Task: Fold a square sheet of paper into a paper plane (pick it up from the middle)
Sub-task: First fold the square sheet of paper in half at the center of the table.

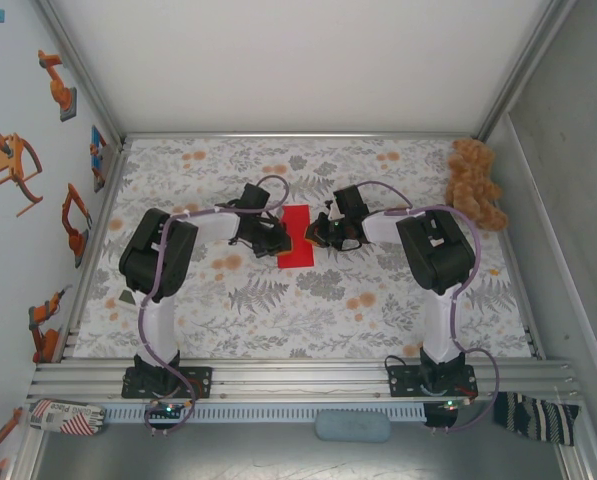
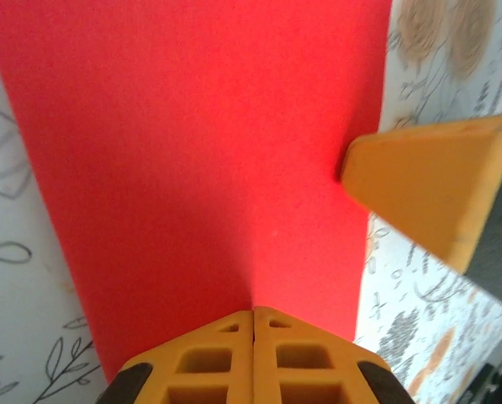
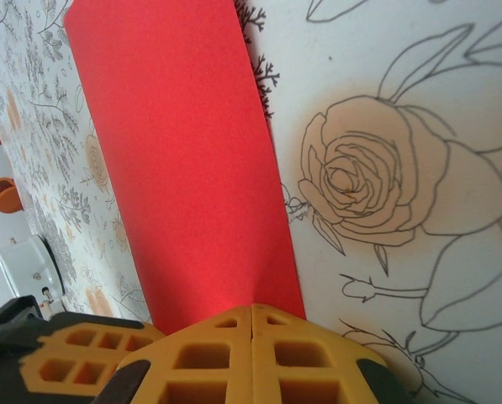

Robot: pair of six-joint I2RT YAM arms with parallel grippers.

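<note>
Jaws closed: left gripper, right gripper pinch red sheet

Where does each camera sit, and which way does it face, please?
Top external: above and behind the robot, looking down on the floral table; the left arm and right arm show, left hand and right hand meeting at the red sheet.
Left wrist: on the left arm, looking along its shut fingers onto the sheet; a right-hand finger enters at right.
Right wrist: on the right arm, looking along its shut fingers over sheet and table.
Shared: all three show the red sheet.
</note>
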